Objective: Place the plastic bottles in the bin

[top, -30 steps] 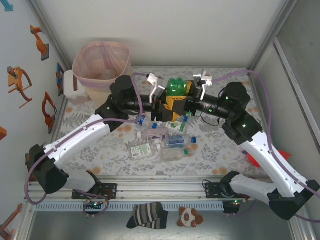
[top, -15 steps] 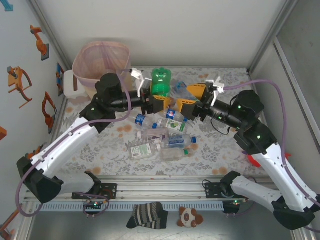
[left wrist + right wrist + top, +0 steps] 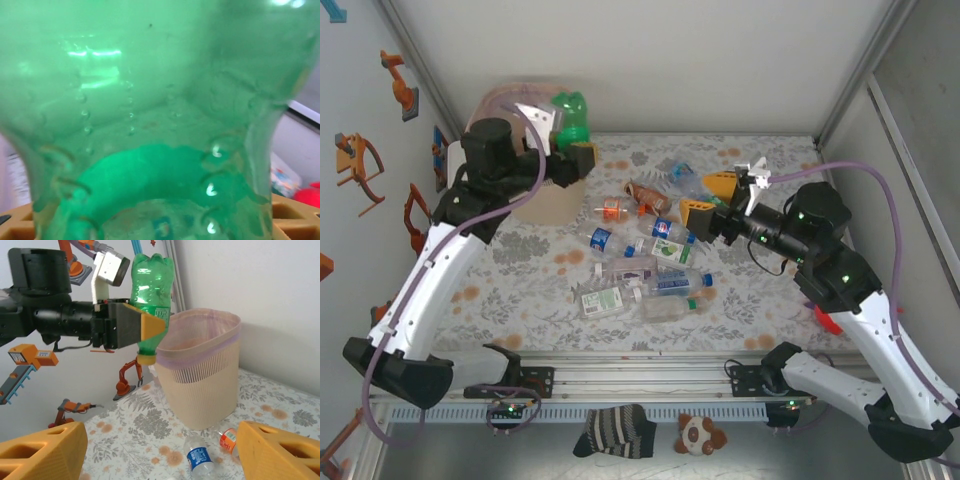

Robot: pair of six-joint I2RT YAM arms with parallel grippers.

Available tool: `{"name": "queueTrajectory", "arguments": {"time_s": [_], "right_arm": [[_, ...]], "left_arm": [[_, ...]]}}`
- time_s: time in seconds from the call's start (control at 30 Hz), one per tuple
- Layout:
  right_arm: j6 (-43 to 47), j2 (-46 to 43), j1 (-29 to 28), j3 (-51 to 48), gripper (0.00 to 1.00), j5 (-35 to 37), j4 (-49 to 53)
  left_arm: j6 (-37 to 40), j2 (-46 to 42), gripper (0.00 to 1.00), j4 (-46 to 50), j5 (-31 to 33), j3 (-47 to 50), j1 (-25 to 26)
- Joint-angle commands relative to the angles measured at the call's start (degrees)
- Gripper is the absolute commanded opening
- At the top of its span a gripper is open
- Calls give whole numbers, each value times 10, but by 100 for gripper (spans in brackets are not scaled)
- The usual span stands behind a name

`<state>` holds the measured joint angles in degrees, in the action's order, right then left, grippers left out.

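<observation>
Green bottle point(image 3: 152, 287), one, in left gripper point(image 3: 150, 326) near one bin point(image 3: 200, 385).

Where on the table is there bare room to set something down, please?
The near-left patch of table, between the left arm and the bottle pile, is bare. So is the far-right corner behind the right gripper, and the strip right of the pile. The centre is crowded with bottles, some lying close to the bin.

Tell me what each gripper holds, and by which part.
Left gripper: green bottle, clamped across its body near the neck, cap down. Right gripper: open, nothing held.
</observation>
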<state>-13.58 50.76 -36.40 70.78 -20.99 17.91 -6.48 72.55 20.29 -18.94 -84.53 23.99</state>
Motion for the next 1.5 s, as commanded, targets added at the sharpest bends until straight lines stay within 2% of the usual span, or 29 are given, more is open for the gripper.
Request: {"name": "queueTrajectory", "arguments": {"time_s": [0.0,0.3,0.6,0.83,0.97,1.27,1.47], "right_arm": [[22,6,-1,21,77,9,5],[38,54,-1,34,77,15,-11],[48,72,-1,51,77,25,-4],[47,77,-1,54,77,23,1],[47,72,-1,47,77,30,-1],[37,64,-1,36,77,31,-8],[28,52,-1,19,76,38,-18]], "left_arm": [[19,25,48,42,9,-35,-41],[43,143,48,46,-44,-134,-142],[52,267,48,69,-83,-221,-183],[56,343,47,112,-123,-259,-190],[56,379,47,137,-171,-270,-190],[50,451,49,240,-182,-315,-190],[59,500,53,316,-214,-355,-189]]}}
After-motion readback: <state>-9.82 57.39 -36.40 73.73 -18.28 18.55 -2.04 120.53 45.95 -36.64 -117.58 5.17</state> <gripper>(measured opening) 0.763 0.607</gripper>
